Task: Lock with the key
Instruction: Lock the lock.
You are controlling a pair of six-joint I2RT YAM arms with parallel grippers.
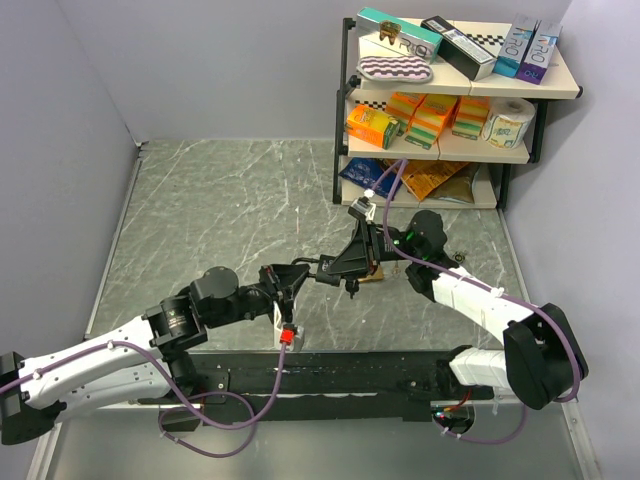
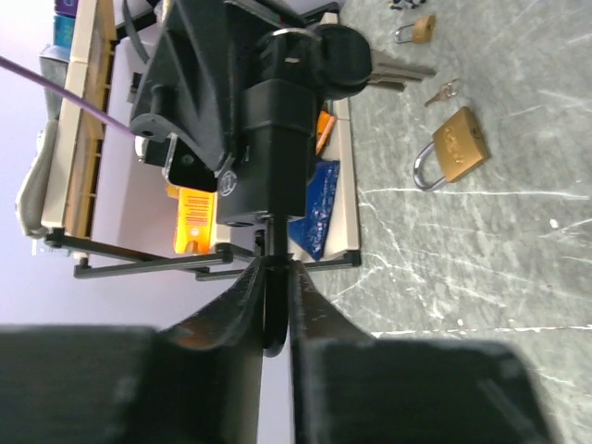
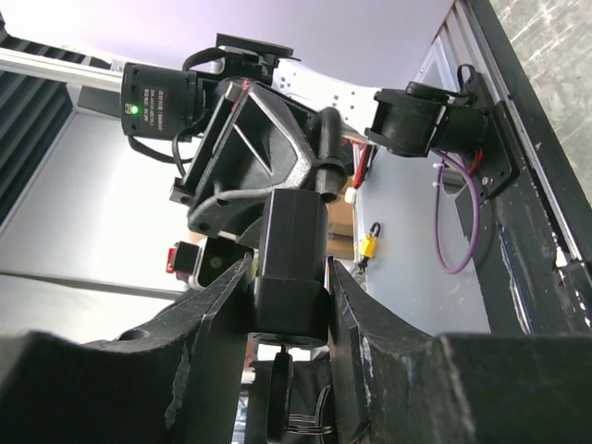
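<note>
A black padlock (image 1: 338, 268) is held in the air between both arms at the table's middle. My left gripper (image 1: 322, 268) is shut on its thin shackle (image 2: 273, 319), seen between the pads in the left wrist view. My right gripper (image 1: 356, 262) is shut on the lock's square body (image 3: 294, 222), one finger on each side. A key with a round black head (image 2: 338, 57) sits in the lock's keyhole end, with spare keys (image 2: 400, 69) on its ring. The key head (image 3: 279, 398) also shows below the body in the right wrist view.
A brass padlock (image 2: 451, 148), a smaller brass padlock (image 2: 418, 28) and a loose small key (image 2: 442, 91) lie on the marble table below the grippers. A shelf unit (image 1: 440, 152) with boxes and a paper roll stands at the back right. Grey walls close in both sides.
</note>
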